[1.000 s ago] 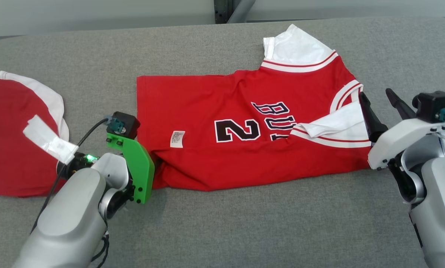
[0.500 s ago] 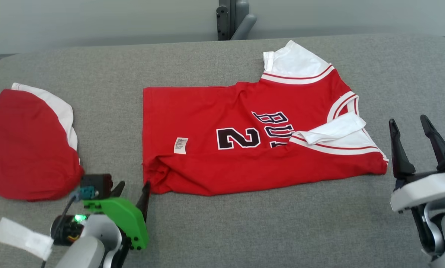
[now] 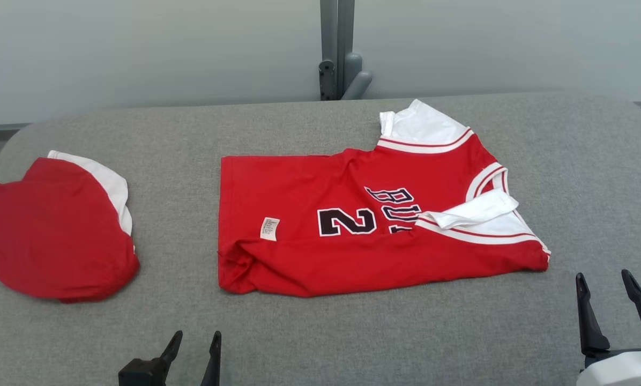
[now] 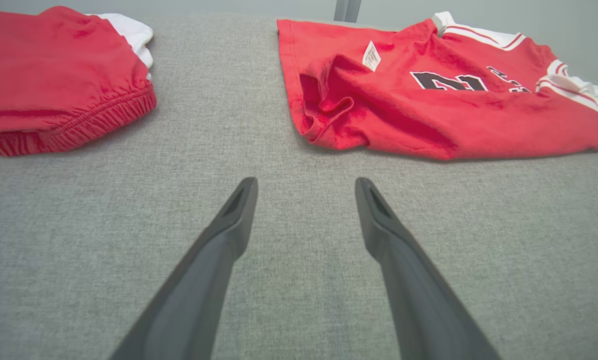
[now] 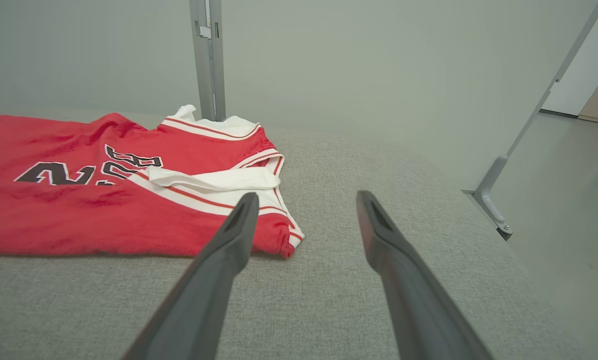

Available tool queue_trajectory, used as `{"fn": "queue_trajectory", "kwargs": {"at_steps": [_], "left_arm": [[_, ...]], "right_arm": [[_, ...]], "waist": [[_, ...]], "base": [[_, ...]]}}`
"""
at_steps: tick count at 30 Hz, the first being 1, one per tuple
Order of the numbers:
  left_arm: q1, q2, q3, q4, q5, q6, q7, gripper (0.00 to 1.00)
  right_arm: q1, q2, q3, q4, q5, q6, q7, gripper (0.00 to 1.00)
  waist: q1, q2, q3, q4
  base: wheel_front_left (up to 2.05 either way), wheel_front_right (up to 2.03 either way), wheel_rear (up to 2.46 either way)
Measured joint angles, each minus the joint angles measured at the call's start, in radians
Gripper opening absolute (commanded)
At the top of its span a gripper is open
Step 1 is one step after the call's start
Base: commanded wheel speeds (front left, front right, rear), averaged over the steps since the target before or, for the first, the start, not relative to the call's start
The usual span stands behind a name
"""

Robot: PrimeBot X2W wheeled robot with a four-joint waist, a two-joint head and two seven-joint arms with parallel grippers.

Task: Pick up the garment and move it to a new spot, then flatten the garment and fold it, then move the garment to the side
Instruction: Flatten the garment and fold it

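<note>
Head view shows the grey desk (image 3: pixel 320 332), its near edge cut off. The red jersey (image 3: pixel 310 257) lies flat mid-desk, toward the right edge, and a turned-back white sleeve (image 3: pixel 476 212) hides part of its lettering. A bunched red garment (image 3: pixel 52 241) sits by the left edge. The left jaws and right jaws stand spread and empty near the front, their bodies cut off.

Front strip wide open!
Bare worktop (image 3: pixel 352 332) runs clear across the near edge; the jersey (image 3: pixel 320 257) sprawls over the middle, a bunched red garment (image 3: pixel 52 241) blocks the far left, an open lane sits between them, and a post (image 3: pixel 337 48) stands behind.
</note>
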Motion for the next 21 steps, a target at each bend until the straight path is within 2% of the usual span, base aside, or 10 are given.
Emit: {"fn": "queue_trajectory", "kwargs": {"at_steps": [4, 8, 14, 21], "left_arm": [[0.032, -0.001, 0.021, 0.003, 0.052, -0.013, -0.03, 1.0], [0.064, -0.026, 0.103, -0.049, 0.119, -0.029, -0.034, 1.0], [0.123, -0.083, 0.213, -0.078, 0.213, -0.092, -0.035, 1.0], [0.09, -0.129, 0.269, -0.052, 0.261, -0.161, -0.034, 1.0]], "right_arm": [[0.04, 0.018, -0.024, -0.015, -0.014, 0.0, -0.003, 1.0], [0.067, 0.047, -0.051, -0.042, -0.028, 0.0, -0.003, 1.0], [0.088, 0.076, -0.076, -0.076, -0.041, 0.0, -0.004, 1.0], [0.058, 0.074, -0.056, -0.064, -0.039, 0.0, -0.004, 1.0]], "waist": [[0.0, 0.0, -0.033, 0.012], [0.0, 0.0, -0.05, 0.029], [0.0, 0.0, -0.056, 0.046], [0.0, 0.0, -0.025, 0.046]], "base": [[0.0, 0.0, 0.0], [0.0, 0.0, 0.0], [0.0, 0.0, 0.0], [0.0, 0.0, 0.0]]}}
